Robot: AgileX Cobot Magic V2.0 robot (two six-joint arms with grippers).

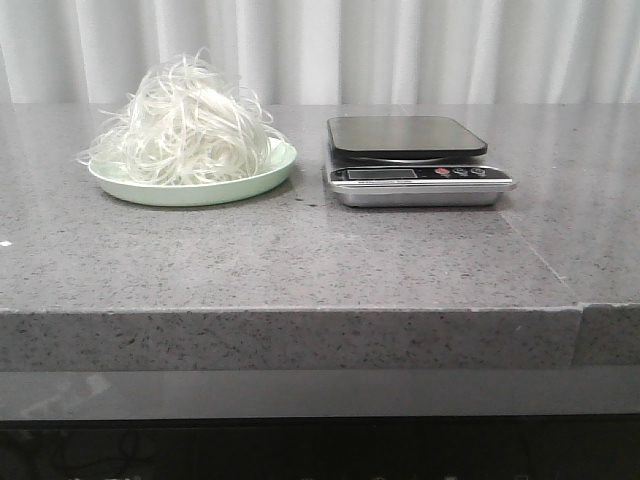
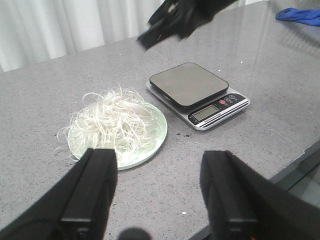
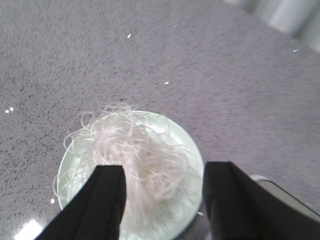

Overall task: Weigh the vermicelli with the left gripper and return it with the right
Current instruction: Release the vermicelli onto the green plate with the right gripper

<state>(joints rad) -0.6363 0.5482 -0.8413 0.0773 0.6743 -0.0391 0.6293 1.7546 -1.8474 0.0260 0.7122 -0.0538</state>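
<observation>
Vermicelli [image 1: 187, 128] sits heaped on a pale green plate [image 1: 250, 184] on the grey stone table [image 1: 300, 260], with a digital scale [image 1: 415, 160] just beside the plate on the robot's right and a blue cloth [image 2: 298, 14] far off at the table's edge. Fingers of the left gripper [image 2: 160, 190] stand wide apart above the table near the plate, touching nothing. The right gripper [image 3: 162, 200] hangs over the mound, fingers spread to either side of it, strands showing between them.
</observation>
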